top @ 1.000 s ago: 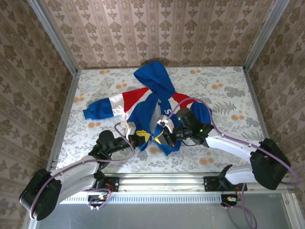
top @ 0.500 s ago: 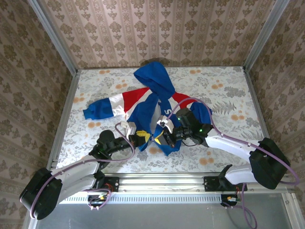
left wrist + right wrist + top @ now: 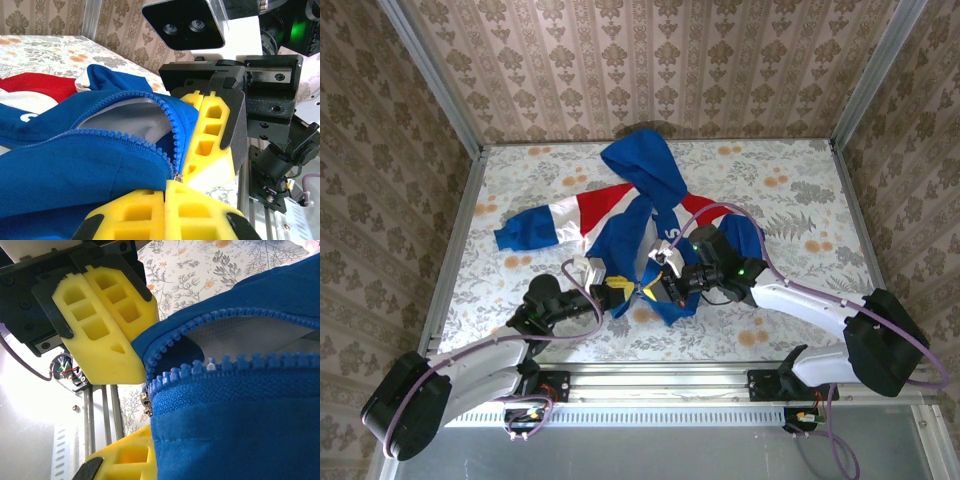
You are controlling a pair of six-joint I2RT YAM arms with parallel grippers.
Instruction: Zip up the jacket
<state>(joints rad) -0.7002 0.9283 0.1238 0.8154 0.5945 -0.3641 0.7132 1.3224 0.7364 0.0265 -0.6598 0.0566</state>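
The royal-blue jacket (image 3: 630,205) lies on the table, hood toward the back, its red and white sleeve spread to the left. Its front is open, with the blue zipper teeth (image 3: 125,137) parted over pale lining (image 3: 120,117). Both grippers meet at the bottom hem. My left gripper (image 3: 632,290) (image 3: 166,189) is shut at the hem right under the metal slider (image 3: 176,177) (image 3: 146,404). My right gripper (image 3: 652,292) (image 3: 152,440) is shut on the hem's other edge; blue fabric hides one finger. In each wrist view the other gripper's yellow fingers (image 3: 210,135) (image 3: 100,325) sit close.
The floral table cover (image 3: 790,200) spreads around the jacket, boxed in by patterned walls and metal corner posts (image 3: 430,75). A metal rail (image 3: 650,380) runs along the near edge, closer to me than both grippers.
My left gripper has barely moved, still close to the right gripper. The jacket lies as before.
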